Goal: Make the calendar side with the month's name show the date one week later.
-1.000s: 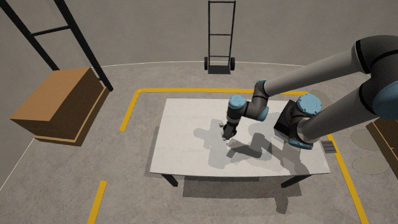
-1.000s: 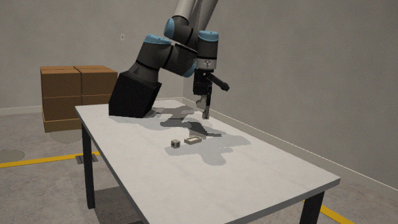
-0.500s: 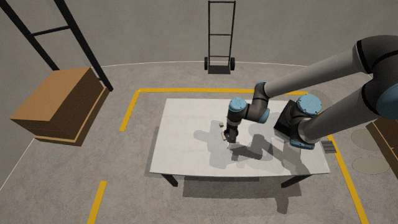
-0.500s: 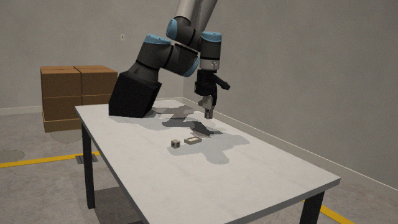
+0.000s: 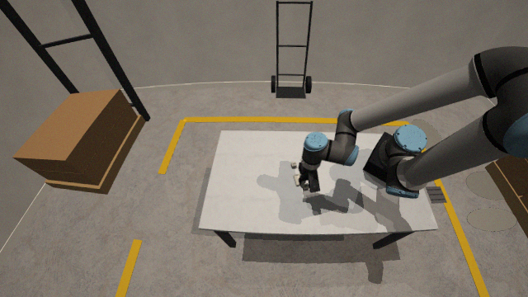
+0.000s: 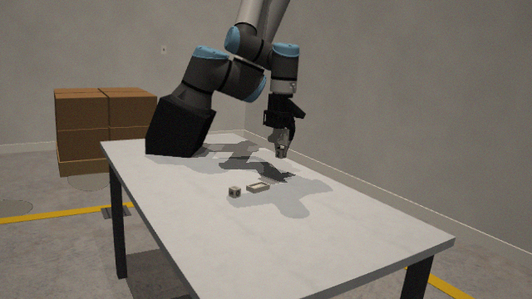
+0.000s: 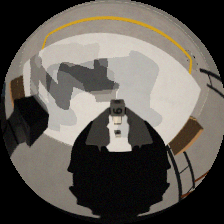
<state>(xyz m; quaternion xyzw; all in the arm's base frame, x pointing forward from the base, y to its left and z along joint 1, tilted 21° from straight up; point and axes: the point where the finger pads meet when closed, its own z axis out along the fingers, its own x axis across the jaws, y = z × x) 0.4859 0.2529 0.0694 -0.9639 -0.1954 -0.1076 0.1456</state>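
Note:
My gripper (image 6: 282, 153) is shut on one calendar cube (image 7: 117, 109) and holds it well above the white table. In the wrist view the cube's dark face shows a round digit, too small to read surely. The gripper also shows in the top view (image 5: 307, 186). The small tray (image 6: 258, 187) lies on the table below and to the left of the gripper, with no cube in it; in the top view the tray (image 5: 296, 180) is partly hidden by my wrist. The other cube (image 6: 234, 191) sits on the table just beside the tray and shows in the top view too (image 5: 293, 165).
The arm's black base (image 6: 179, 126) stands at the table's far end. Stacked cardboard boxes (image 6: 100, 124) stand on the floor behind the table. A hand truck (image 5: 292, 49) stands by the far wall.

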